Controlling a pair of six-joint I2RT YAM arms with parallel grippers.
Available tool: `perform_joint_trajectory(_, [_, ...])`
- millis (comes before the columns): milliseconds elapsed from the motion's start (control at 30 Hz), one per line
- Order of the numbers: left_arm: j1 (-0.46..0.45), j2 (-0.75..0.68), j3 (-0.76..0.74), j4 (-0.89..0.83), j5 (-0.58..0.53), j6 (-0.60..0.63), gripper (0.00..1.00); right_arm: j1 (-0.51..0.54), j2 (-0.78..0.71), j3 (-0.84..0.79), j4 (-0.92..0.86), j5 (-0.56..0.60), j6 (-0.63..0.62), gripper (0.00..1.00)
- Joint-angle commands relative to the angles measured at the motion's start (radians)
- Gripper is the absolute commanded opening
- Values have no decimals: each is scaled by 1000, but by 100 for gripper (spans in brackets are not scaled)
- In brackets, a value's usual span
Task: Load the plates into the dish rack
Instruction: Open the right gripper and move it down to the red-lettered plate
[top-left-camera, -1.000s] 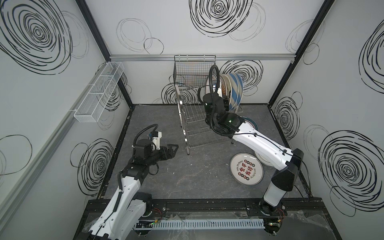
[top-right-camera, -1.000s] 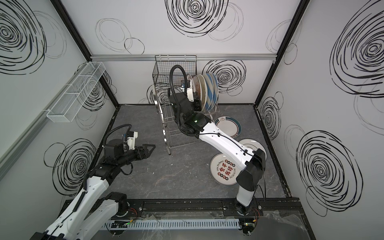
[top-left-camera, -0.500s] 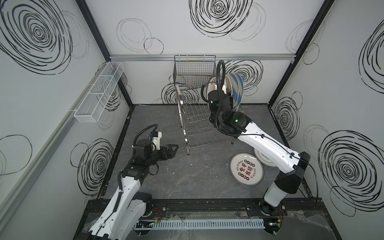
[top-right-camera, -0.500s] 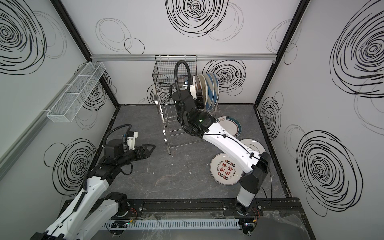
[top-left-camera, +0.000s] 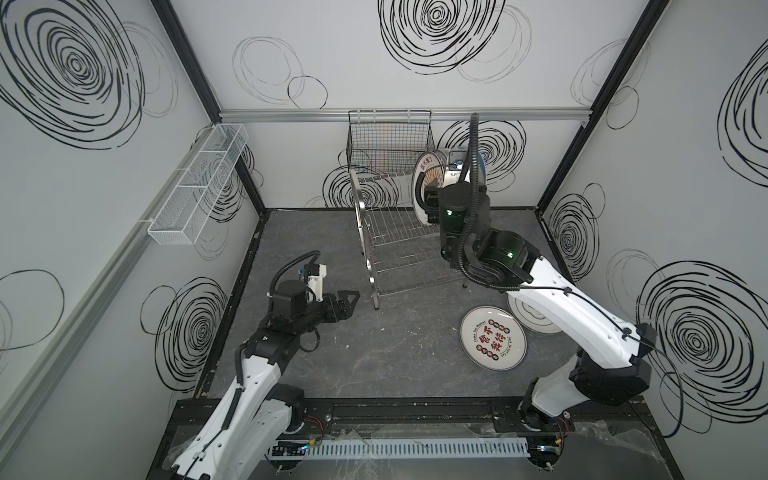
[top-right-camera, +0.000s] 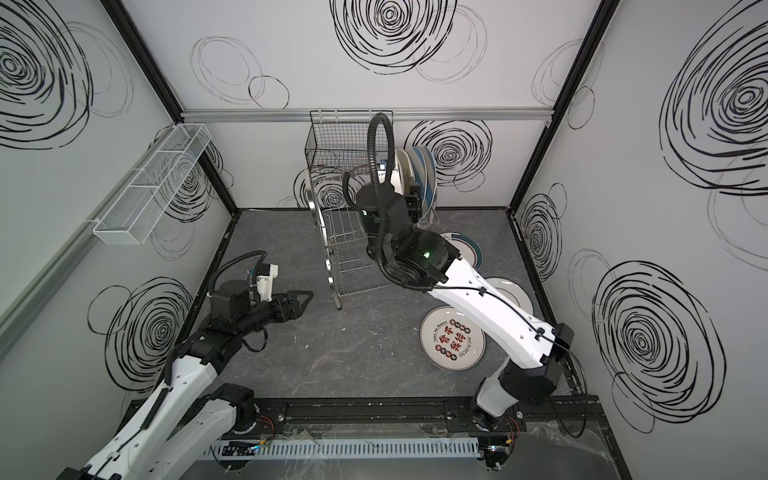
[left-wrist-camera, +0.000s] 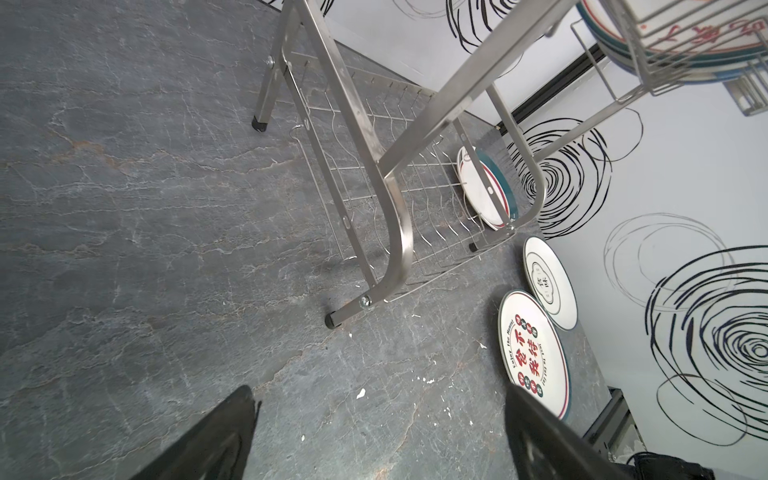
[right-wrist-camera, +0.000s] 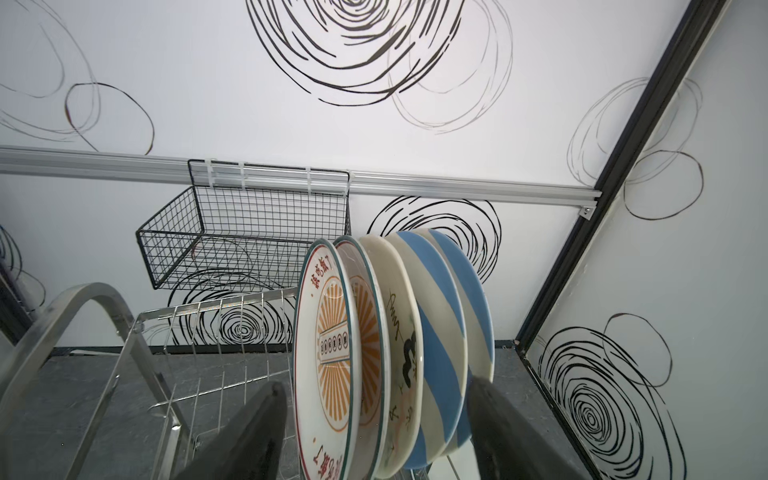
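Observation:
The steel dish rack (top-left-camera: 395, 232) (top-right-camera: 345, 232) stands at the back middle. Several plates stand upright at the right end of its upper tier: two orange sunburst (right-wrist-camera: 332, 357), a whitish one (right-wrist-camera: 399, 345) and two blue-white striped (right-wrist-camera: 440, 316). My right gripper (right-wrist-camera: 376, 386) (top-right-camera: 417, 199) is open at that tier, one finger on each side of the stack. On the table lie a red-black character plate (top-left-camera: 493, 337) (left-wrist-camera: 534, 353), a white plate (top-right-camera: 509, 297) and a teal-rimmed plate (top-right-camera: 467, 249), the last two partly behind the right arm. My left gripper (top-left-camera: 351, 301) (left-wrist-camera: 379, 392) hovers open and empty left of the rack.
A black wire basket (top-left-camera: 388, 141) hangs on the back wall just above the rack. A long white mesh tray (top-left-camera: 195, 187) is fixed to the left wall. Black frame posts and patterned walls close the table in on three sides.
The right wrist has risen a little at the upper tier, by the plate stack. The left arm has not moved.

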Motion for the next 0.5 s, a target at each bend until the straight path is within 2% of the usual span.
perform_joint_trajectory(0, [-44,-27,9,-13,-81,21,96,20,-63,17,-117,-64,54,78])
perform_joint_trajectory(133, [-136,-41,13,-41,-159,12,96,20,-162,-56,-196,-259,131,83])
perform_joint_trajectory(233, [-231,-37,21,-71,-230,2,96,22,-265,-174,-216,-443,171,88])
perform_joint_trajectory(467, [-420,-55,50,-175,-396,-66,96,29,-439,-474,-372,-611,383,99])
